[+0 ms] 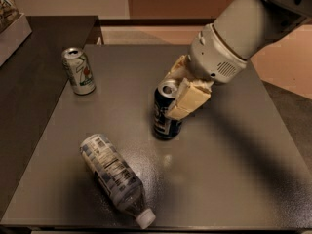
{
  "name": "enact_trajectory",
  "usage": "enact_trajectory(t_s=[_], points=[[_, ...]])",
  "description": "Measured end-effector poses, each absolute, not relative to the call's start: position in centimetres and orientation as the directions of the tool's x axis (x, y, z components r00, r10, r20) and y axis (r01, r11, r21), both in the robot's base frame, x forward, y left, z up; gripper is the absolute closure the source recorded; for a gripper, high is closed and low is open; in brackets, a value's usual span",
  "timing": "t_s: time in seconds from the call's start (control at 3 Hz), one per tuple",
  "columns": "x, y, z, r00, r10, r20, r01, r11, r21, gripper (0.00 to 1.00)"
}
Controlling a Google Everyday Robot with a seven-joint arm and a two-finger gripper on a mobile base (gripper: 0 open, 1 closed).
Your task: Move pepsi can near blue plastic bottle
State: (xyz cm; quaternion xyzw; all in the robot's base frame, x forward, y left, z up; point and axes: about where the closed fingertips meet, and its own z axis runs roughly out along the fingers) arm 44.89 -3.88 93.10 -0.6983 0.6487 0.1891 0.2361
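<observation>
The pepsi can (165,112) stands upright a little above the middle of the table (234,179), its base on the surface or only just off it; which of the two cannot be told. The gripper (171,97) comes in from 1 o'clock and is clamped on the can's upper half, with one pale finger across the right front and the other behind the rim. The blue plastic bottle (113,174) lies on its side at 7 o'clock from the can, near but apart, with its cap pointing toward 5 o'clock. The white and green can (78,71) stands well off at 10 o'clock. To do this step well, I would carry the can low and upright toward 7 o'clock, stop just short of the bottle's upper flank so the round bottle is not nudged into rolling, and release only once the base sits flat.
</observation>
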Motion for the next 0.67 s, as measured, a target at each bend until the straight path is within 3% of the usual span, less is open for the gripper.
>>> enact_trajectory(t_s=[0.67], points=[[42.0,-1.0,93.0,0.212,-0.811,-0.545,-0.977,-0.179,-0.113,1.0]])
